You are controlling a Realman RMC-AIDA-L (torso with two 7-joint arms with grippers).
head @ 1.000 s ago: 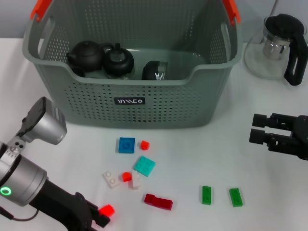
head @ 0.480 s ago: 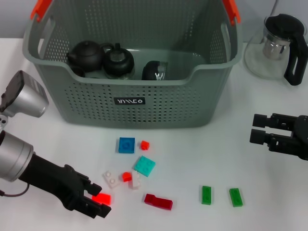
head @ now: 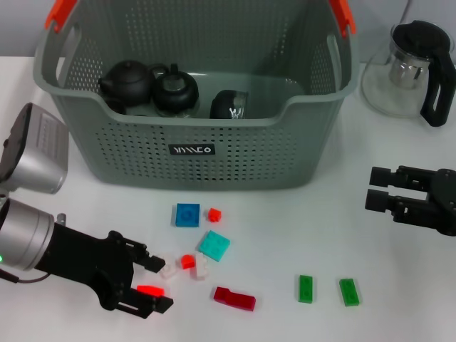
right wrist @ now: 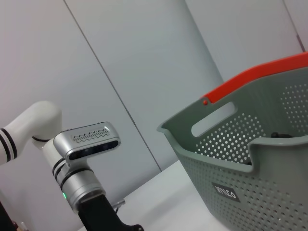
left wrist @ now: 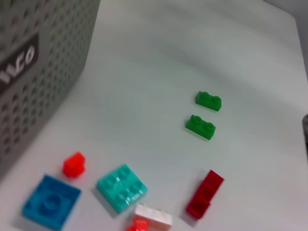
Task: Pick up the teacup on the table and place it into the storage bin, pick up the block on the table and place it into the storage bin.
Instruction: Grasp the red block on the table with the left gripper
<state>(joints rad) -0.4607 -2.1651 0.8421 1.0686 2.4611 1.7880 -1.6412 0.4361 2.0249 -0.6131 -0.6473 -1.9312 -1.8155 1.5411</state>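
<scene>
The grey-green perforated storage bin (head: 192, 146) stands at the back centre, with dark teaware (head: 229, 105) inside; it also shows in the right wrist view (right wrist: 250, 159). Loose blocks lie in front of it: blue (head: 187, 214), teal (head: 214, 245), dark red (head: 234, 298), two green (head: 306, 288) and small white ones (head: 165, 266). My left gripper (head: 158, 285) is open low over the table at the front left, and a small bright red block (head: 149, 291) lies between its fingers, close to the near one. My right gripper (head: 377, 188) is open and empty at the right. No teacup shows on the table.
A glass teapot with a black handle (head: 410, 68) stands at the back right. The left wrist view shows the bin wall (left wrist: 29, 72), the green blocks (left wrist: 208, 100), the dark red block (left wrist: 205, 194), the teal block (left wrist: 121, 187) and the blue block (left wrist: 51, 200).
My left gripper has come in from the front edge toward the block cluster, and its fingers now stand open around the small red block. The right gripper has barely shifted.
</scene>
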